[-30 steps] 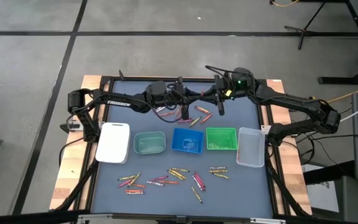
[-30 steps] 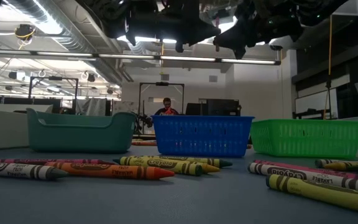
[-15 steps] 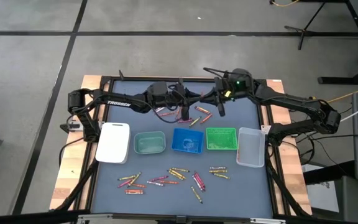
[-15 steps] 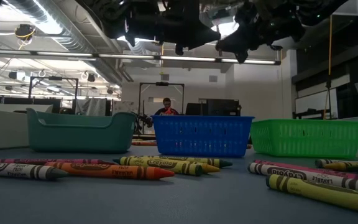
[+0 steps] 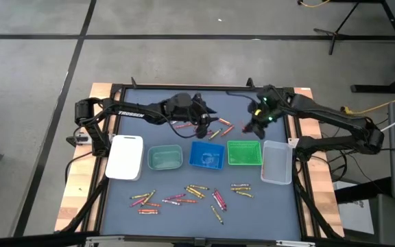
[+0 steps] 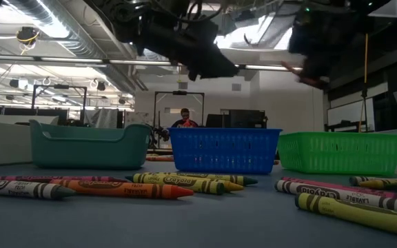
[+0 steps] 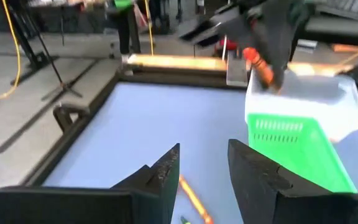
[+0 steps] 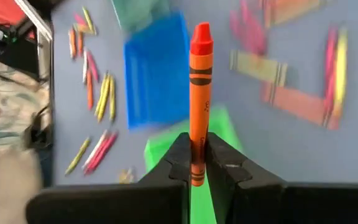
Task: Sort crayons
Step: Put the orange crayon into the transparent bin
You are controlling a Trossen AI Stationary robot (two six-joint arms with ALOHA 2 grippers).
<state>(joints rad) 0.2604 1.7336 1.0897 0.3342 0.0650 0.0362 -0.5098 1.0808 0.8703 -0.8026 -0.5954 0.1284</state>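
My right gripper (image 5: 255, 127) is shut on an orange crayon (image 8: 199, 93) above the table, just beyond the far edge of the green tray (image 5: 244, 152). It also shows in the left wrist view (image 7: 272, 56) with the crayon (image 7: 260, 65). My left gripper (image 5: 203, 125) is open and empty above several loose crayons (image 5: 219, 127) that lie flat at the far middle of the table. More crayons (image 5: 192, 194) lie flat near the front edge. My right gripper pinches the orange crayon's blunt end (image 8: 197, 158) between its two fingers. The crayon lies along the fingers and sticks out beyond them, pointed tip away from the gripper. The fingers slant downward from above. The crayon is lifted clear of the table and the trays.
A row of trays crosses the middle of the table: white (image 5: 125, 156), teal (image 5: 164, 157), blue (image 5: 207, 154), green, and clear (image 5: 276, 162). A raised dark frame (image 5: 113, 110) rims the table. A person shows far back in the room (image 6: 185, 118).
My right gripper has gone toward the table's right and near edges, from the far middle to the green tray's far edge, and has turned. My left arm has shifted a little toward the right.
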